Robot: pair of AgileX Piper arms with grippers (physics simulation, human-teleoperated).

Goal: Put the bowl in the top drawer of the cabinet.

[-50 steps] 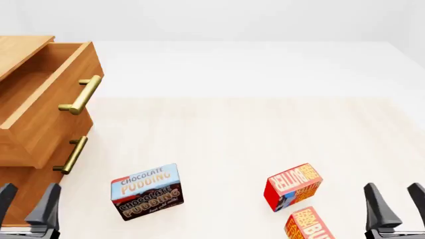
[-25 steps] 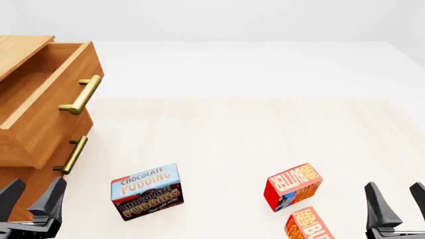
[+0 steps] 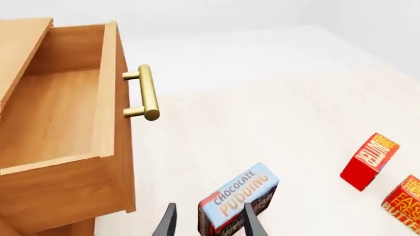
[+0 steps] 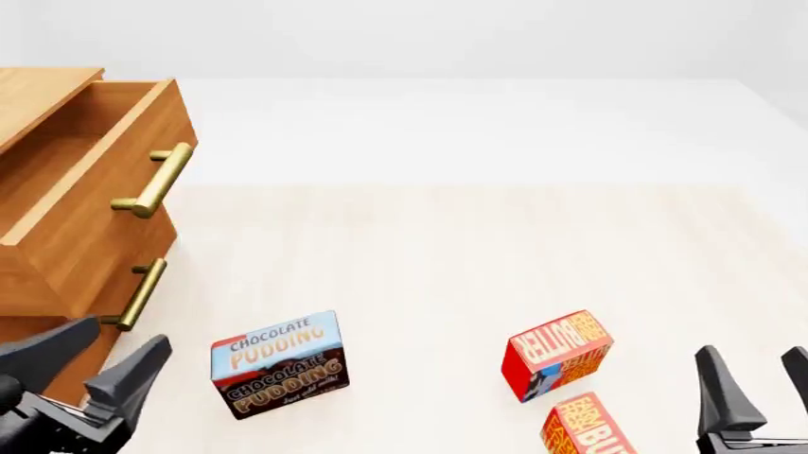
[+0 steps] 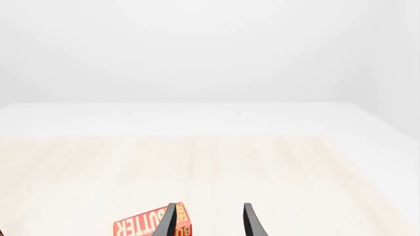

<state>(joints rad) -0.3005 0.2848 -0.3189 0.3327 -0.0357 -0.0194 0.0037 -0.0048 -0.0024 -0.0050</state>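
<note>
Left gripper (image 4: 95, 352) has swung since a second ago: it used to point straight up the table near the bottom left corner, now it's tilted toward the pudding box (image 4: 278, 362), fingers spread with nothing between them. Right gripper (image 4: 758, 378) hasn't budged, its fingers apart and empty too.

The top drawer (image 4: 89, 194) is pulled well out of the cabinet (image 4: 32, 95), honey-brown wood with a brass bar handle (image 4: 154, 180) on the front. In the left wrist view you can see into the drawer (image 3: 59, 113): bare wooden floor, no bowl showing, though the nearest part of the floor is hidden behind the front panel. The lower drawer's handle (image 4: 136, 293) sits just beneath, that drawer shut.

The bowl can't be seen in any view, so I can't tell where it is.

Two red butter boxes (image 4: 555, 355) sit near each other on the right; the nearer one (image 4: 588, 426) is cut off by the frame edge. The cabinet's left side also runs out of frame.
</note>
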